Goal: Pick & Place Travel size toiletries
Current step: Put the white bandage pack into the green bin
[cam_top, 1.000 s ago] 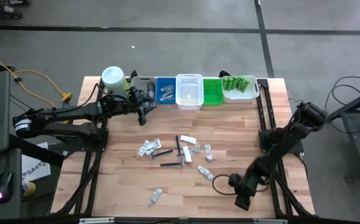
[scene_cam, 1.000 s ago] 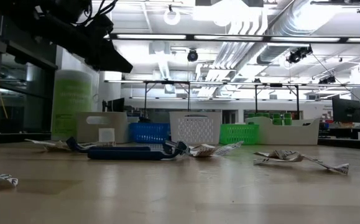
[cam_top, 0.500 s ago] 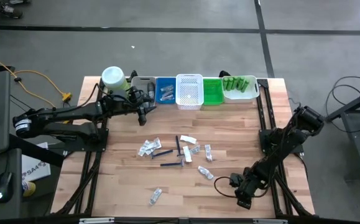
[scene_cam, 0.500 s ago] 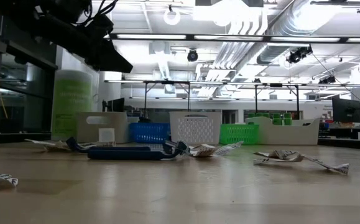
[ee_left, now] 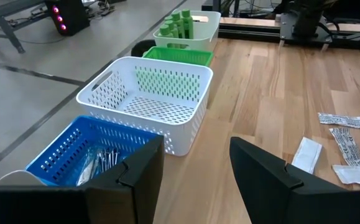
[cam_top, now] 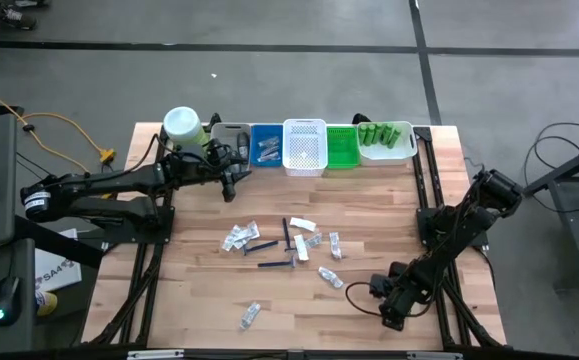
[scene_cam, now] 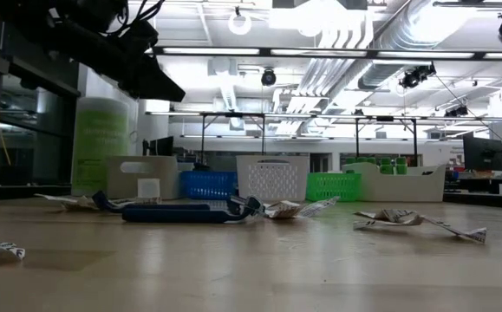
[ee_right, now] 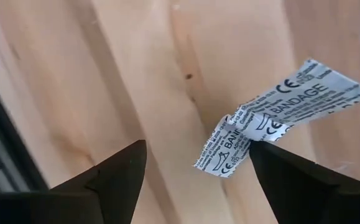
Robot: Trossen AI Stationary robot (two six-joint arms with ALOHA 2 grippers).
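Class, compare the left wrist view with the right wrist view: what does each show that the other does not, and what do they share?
Only the left wrist view shows the bins: the blue bin holding clear packets, the empty white basket, the green bin and the white bin of green bottles. Only the right wrist view shows a crumpled sachet printed BANDAGE, lying close ahead of the open right gripper. Both share the wooden table, flat sachets lying on it, and an open pair of dark fingers holding nothing; the left gripper faces the bins.

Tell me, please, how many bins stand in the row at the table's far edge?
5, side by side, from the left arm's side in the high view: grey bin, blue bin, white bin, green bin, pale bin holding green bottles.
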